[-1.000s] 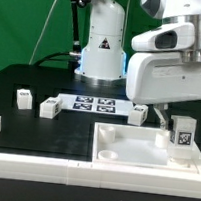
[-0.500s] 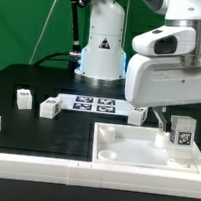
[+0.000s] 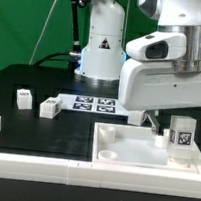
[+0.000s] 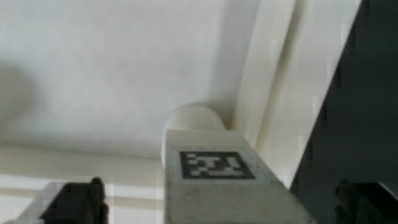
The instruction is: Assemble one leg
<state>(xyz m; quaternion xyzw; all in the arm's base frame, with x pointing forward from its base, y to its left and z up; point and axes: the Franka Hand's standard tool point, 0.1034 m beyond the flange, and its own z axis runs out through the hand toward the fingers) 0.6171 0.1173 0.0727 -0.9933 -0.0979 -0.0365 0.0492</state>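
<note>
The small white cuboid plastic leg [image 3: 181, 133], black-and-white tag on its face, stands upright on the large flat white square tabletop [image 3: 143, 154], near its corner at the exterior view's right. The bulky white arm [image 3: 167, 73] hangs low over it. The gripper [image 4: 217, 204] is spread wide, its black fingertips [image 4: 71, 202] flanking the leg without touching it.

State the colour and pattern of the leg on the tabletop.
The leg is white with a black-and-white tag; best in wrist view.

Gripper [image 4: 219, 200] & arm [image 3: 169, 81] shifted to ext. view's left, slightly lower.
</note>
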